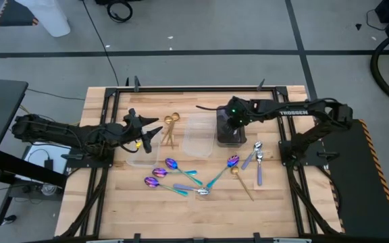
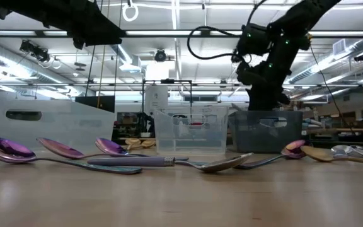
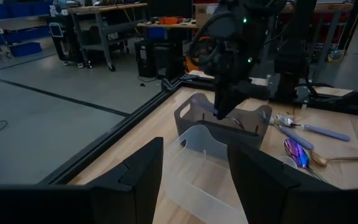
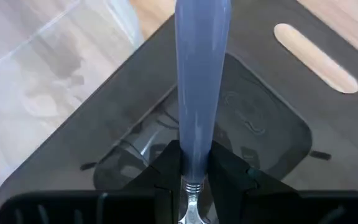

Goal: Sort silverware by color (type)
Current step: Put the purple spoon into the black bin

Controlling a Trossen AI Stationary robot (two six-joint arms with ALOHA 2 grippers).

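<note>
mid-drop: right gripper point(image 4: 190, 180) pinching a pale blue-handled silver utensil point(image 4: 202, 81) over the dark grey plastic bin point(image 4: 272, 124). next: lowering, then releasing inside. left gripper point(image 3: 191, 174) spread, waiting near the clear plastic containers point(image 1: 198, 135).

Right pincer point(image 3: 224, 111) over dark bin point(image 3: 225, 124), spoons point(image 3: 303, 134) beyond.

Table: I see a pale wooden top point(image 1: 134, 209) in a dark frame.
Far row: clear container left, then gold utensils, another clear container point(image 1: 197, 135) in the middle, dark grey tray point(image 1: 228, 131) right.
Near middle: iridescent purple-blue spoons point(image 1: 175, 177) lie scattered.
Right: silver, blue-handled pieces point(image 1: 256, 160); one gold spoon point(image 1: 242, 182) beside them.
</note>
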